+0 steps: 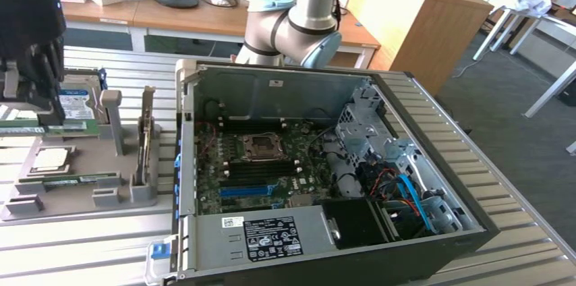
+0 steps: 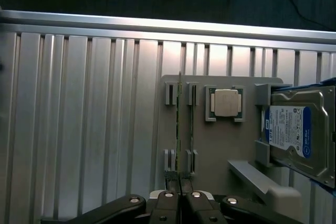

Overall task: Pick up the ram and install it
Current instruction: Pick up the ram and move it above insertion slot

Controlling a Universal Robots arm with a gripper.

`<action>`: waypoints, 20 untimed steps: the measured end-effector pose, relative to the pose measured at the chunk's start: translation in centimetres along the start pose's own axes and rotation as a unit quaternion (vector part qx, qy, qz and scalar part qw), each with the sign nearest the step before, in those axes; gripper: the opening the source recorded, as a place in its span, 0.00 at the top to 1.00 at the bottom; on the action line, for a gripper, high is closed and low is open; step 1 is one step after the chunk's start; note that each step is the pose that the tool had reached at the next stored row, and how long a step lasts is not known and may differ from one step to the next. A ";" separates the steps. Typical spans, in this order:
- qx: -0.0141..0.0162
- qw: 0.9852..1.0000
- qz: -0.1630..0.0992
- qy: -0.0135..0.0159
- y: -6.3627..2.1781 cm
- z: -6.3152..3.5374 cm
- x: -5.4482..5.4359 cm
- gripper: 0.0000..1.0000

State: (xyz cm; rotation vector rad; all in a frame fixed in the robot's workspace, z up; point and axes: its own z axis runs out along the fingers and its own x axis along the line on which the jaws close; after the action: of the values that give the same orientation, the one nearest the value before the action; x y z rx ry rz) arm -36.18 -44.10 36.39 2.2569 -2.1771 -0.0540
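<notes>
Ram (image 2: pixel 178 124) is hanging in the gripper (image 2: pixel 180 181), and through the wrist view I am seeing it edge-on, as a thin green line running straight out from the seam between the fingers (image 2: pixel 170 188). Those fingers are pressing together on its middle, with only the board's thickness parting them. In the exterior view I am reading the same grip. The gripper (image 1: pixel 43 119) is pinching the ram (image 1: pixel 54 126) along its upper edge, and the strip is lying level just under the fingertips, above the grey holder tray (image 1: pixel 81 210). Below the fingers, the tray (image 2: pixel 210 145) is lying on the slatted metal table (image 2: pixel 79 129). Just beside the held strip, a second ram stick (image 2: pixel 192 127) is standing in its pair of slots. In the exterior view that second stick (image 1: pixel 72 179) is sitting lower than the fingertips. Further out to the same side of the fingers, the square silver processor (image 2: pixel 226 102) is resting flat in its frame, and past it a hard drive (image 2: pixel 294 129) is leaning in its cradle. Well away from the fingers, toward the exterior view's right, the open computer case (image 1: pixel 270 94) is lying on its side, showing me the motherboard (image 1: pixel 270 171) and its blue slot (image 1: pixel 245 190).
</notes>
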 end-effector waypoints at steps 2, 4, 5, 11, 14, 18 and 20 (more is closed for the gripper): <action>0.000 1.000 0.000 0.000 0.01 -0.51 0.0 0.89; 0.000 1.000 0.000 0.000 0.03 -1.03 0.0 0.89; 0.000 1.000 0.000 0.000 0.03 -1.29 0.0 0.89; 0.000 1.000 0.000 0.000 0.07 -2.68 -0.1 0.89; 0.000 1.000 0.000 0.000 0.09 -3.29 -0.1 0.89; 0.000 1.000 0.000 0.000 0.09 -3.42 -0.1 0.89; 0.000 1.000 0.000 0.000 0.09 -3.43 -0.1 0.89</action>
State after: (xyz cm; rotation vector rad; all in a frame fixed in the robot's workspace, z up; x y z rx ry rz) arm -36.17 -44.10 39.82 2.2567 -2.1768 -0.0534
